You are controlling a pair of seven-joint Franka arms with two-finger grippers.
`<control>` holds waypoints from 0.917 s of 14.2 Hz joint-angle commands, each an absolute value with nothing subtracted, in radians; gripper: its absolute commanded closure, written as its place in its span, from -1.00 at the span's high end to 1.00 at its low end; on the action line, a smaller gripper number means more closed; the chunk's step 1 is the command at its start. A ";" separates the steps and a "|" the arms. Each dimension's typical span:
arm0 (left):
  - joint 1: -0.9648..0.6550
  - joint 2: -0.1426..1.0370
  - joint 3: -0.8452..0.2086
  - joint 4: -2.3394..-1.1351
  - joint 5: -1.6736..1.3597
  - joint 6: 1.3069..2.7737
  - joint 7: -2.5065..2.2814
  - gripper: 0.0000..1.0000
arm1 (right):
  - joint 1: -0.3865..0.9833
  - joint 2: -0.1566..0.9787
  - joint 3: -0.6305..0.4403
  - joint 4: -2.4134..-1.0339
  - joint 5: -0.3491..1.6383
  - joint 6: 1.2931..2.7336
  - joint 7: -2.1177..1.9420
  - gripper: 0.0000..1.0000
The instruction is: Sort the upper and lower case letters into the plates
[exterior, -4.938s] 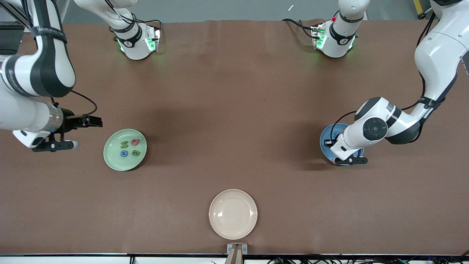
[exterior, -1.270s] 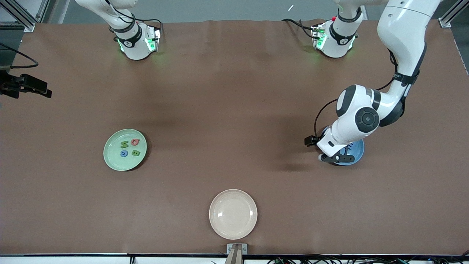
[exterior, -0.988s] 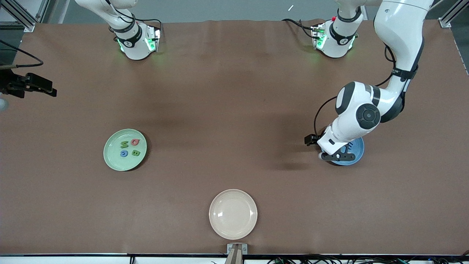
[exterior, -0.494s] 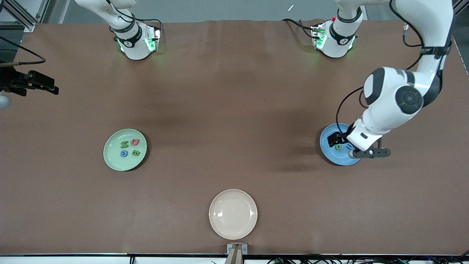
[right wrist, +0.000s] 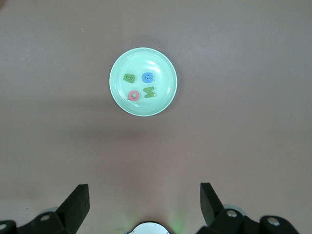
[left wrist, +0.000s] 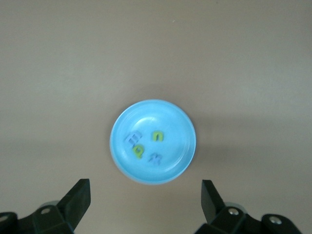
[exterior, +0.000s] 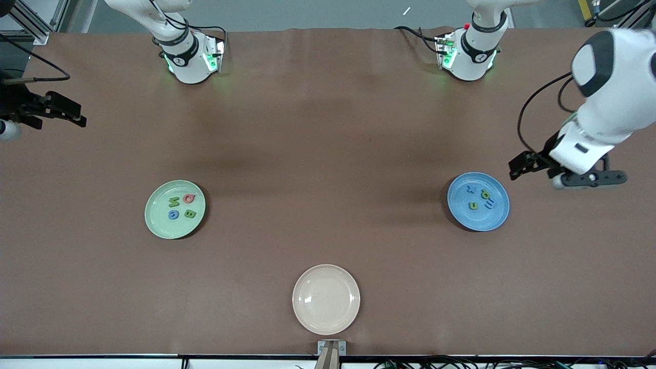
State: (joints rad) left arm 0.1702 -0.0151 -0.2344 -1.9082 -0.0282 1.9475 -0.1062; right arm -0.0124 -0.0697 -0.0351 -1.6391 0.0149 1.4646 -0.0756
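Four letters (exterior: 182, 206) are seen lying in the green plate (exterior: 156, 221), toward the right arm's end of the worktop, and four more letters (exterior: 480, 197) lie in the blue plate (exterior: 479, 221), toward the left arm's end. No letter is seen loose on the worktop (exterior: 328, 154), and the cream plate (exterior: 326, 318) near the edge closest to the front camera holds nothing, so the sorting is judged finished or nearly so.

The left end effector (left wrist: 144, 200) is held up in the air with its fingers spread wide and nothing between them, close to the worktop's edge at the left arm's end. The right end effector (right wrist: 144, 200) is likewise spread wide and carries nothing, raised at the edge at the right arm's end.

What remains is judged to be a clean withdrawal: both arms are best kept high and well apart from the plates, so that no rim is clipped and no sorted letter is disturbed
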 commanded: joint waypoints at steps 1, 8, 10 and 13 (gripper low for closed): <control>0.190 -0.012 -0.233 -1.759 -0.051 1.772 -0.083 0.99 | -0.015 -0.126 -0.035 -1.701 0.025 1.489 -0.064 1.00; 0.232 -0.014 -0.229 -1.568 -0.069 1.603 -0.089 0.99 | 0.015 -0.126 -0.060 -1.701 0.025 1.491 -0.064 1.00; 0.229 -0.014 -0.236 -1.566 -0.068 1.603 -0.104 1.00 | 0.018 -0.126 -0.069 -1.701 0.025 1.493 -0.064 1.00; 0.227 -0.014 -0.239 -1.554 -0.064 1.603 -0.103 1.00 | 0.017 -0.126 -0.069 -1.700 0.025 1.493 -0.064 1.00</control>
